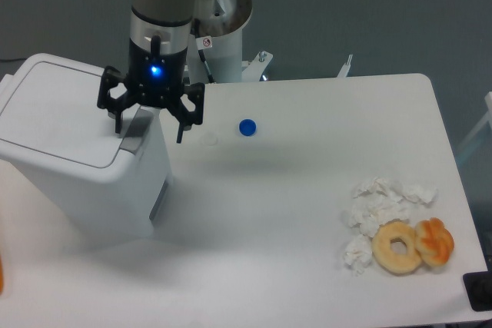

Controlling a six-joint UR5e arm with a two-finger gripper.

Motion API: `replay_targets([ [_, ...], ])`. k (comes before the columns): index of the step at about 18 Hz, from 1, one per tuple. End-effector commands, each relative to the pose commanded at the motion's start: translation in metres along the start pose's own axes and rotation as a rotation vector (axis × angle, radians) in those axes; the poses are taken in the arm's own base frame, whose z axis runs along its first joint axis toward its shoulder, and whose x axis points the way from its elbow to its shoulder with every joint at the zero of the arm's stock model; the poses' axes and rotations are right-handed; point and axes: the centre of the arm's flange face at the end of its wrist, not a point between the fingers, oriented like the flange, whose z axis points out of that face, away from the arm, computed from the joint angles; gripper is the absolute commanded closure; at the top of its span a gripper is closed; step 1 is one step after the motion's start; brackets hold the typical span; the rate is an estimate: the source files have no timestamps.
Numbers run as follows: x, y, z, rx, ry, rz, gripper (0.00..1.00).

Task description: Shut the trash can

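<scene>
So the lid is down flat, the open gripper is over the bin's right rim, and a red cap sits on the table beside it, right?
Not quite: the cap is blue, not red, as the camera view shows. The rest holds: the trash can has its lid down flat and the open gripper is over its right rim.

A single fixed camera looks down on the scene from high at the front of the counter [307,213], tilted steeply and facing the robot's base [223,32], which stands at the counter's far edge. It sits at a middling distance: nearly the whole white surface fits in frame, with the far right corner rounded off near the upper right. The trash can [77,155] lies left of the base and is cut slightly by the left border. The arm enters from the top edge, its upper part cropped, and the gripper [150,120] hangs over the trash can's right rim. Grey floor fills the background beyond the base.
</scene>
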Motion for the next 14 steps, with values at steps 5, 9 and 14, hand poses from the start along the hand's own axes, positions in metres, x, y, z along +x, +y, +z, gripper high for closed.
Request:
replay_targets([
  [5,-0.036,-0.007,-0.018,0.033,-0.041,0.032,0.0],
  [9,-0.101,-0.003,-0.025,0.034,-0.091,0.081,0.0],
  [14,-0.202,0.014,-0.001,-0.078,-0.16,0.287,0.0],
])
